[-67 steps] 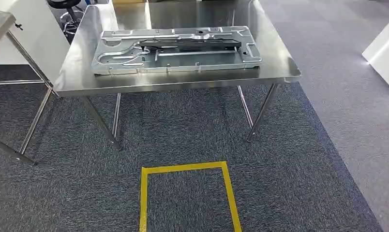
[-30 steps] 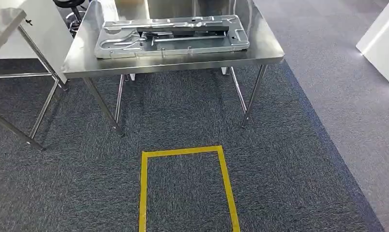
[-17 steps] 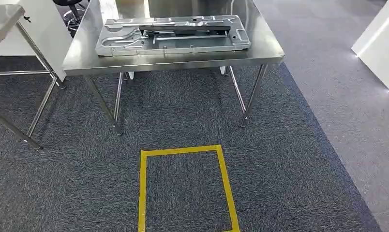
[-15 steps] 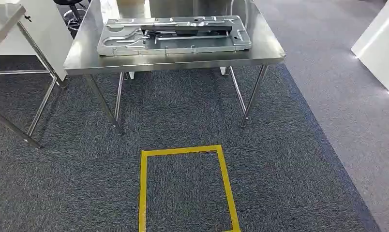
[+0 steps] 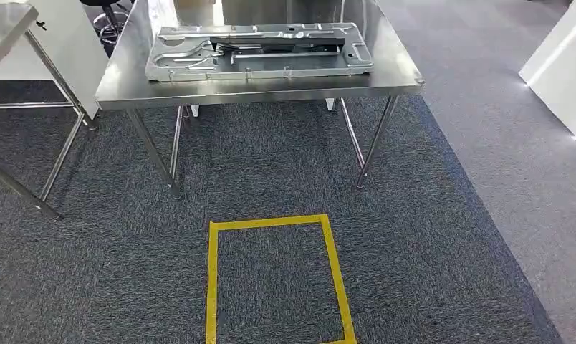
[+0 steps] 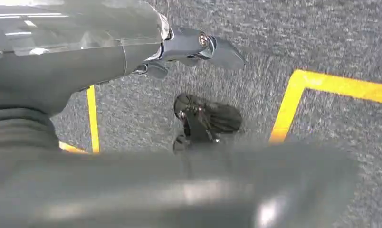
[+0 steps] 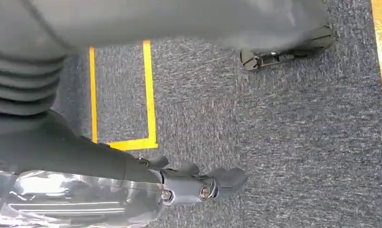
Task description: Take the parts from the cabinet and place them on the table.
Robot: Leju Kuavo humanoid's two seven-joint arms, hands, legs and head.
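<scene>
Stamped metal part [image 5: 258, 51] lies flat across desk [image 5: 400, 75] mid, near its front edge; L hand [image 6: 189, 47] & R hand [image 7: 198, 186] hang over carpet, fingers loosely apart, holding nothing

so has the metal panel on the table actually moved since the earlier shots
No. The stamped metal panel lies in the same spot on the steel table, near its front edge. Table, panel and the yellow floor square shifted together, so the camera moved.
</scene>
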